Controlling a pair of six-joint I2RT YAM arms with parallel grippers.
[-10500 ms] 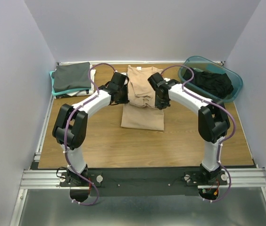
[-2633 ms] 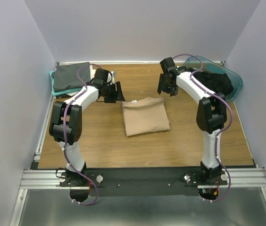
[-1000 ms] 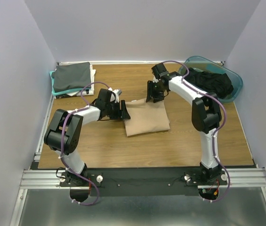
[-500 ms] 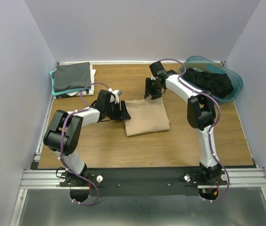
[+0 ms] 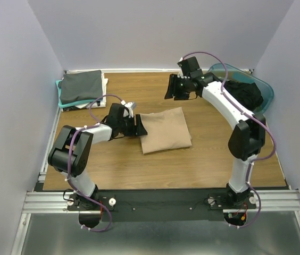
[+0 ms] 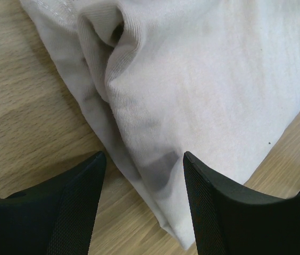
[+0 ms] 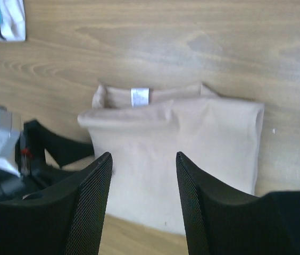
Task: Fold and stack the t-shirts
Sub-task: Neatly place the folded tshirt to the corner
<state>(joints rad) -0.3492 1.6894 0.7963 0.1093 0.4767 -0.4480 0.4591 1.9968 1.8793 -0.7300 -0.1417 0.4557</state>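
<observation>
A tan t-shirt [image 5: 165,130] lies folded into a rectangle in the middle of the wooden table [image 5: 113,164]. My left gripper [image 5: 139,126] is low at the shirt's left edge. In the left wrist view it is open [image 6: 144,159], with its fingers on either side of the tan t-shirt's [image 6: 192,79] folded edge and nothing pinched. My right gripper [image 5: 170,88] hangs open above the table behind the shirt. It looks down on the tan t-shirt [image 7: 214,138] between its fingers [image 7: 86,202], holding nothing. A white neck label [image 7: 140,96] shows at the shirt's far edge.
A stack of folded t-shirts [image 5: 81,87], dark grey on top with teal and white below, sits at the back left corner. A teal plastic tub [image 5: 265,96] at the back right holds a crumpled black t-shirt [image 5: 241,93]. Grey walls close in three sides.
My right gripper has risen and pulled back from the shirt's far edge toward the back of the table. The left gripper has moved down to the left edge, and the shirt has been folded into a shorter rectangle.
</observation>
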